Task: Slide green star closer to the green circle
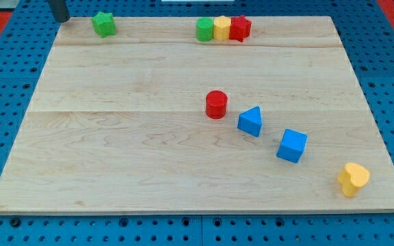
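Note:
The green star (103, 24) sits near the top left corner of the wooden board (115, 150). The green circle (204, 29) stands at the top middle, far to the star's right, touching a yellow block (221, 28) that touches a red star (239, 28). My tip (60, 18) is at the view's top left, just left of the green star, with a gap between them.
A red cylinder (216, 104) stands at mid-board. A blue triangle (250, 121) and a blue cube (292, 145) lie to its lower right. A yellow heart (353, 179) sits near the bottom right corner. Blue pegboard surrounds the board.

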Tool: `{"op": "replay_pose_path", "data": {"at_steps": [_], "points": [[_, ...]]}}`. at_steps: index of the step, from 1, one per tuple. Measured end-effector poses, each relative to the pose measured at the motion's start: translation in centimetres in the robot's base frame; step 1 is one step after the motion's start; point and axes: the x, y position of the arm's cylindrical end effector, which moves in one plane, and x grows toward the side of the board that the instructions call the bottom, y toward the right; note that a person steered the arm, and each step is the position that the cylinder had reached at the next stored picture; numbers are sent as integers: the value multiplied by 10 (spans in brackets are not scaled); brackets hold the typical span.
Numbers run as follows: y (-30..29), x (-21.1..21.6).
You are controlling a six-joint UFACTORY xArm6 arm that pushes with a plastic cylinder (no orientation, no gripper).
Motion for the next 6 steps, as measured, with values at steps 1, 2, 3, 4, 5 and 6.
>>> {"op": "replay_pose_path", "data": {"at_steps": [1,2,3,4,5,6], "points": [[0,0],[0,1],[0,1],[1,1],[29,5],[47,12]]}}
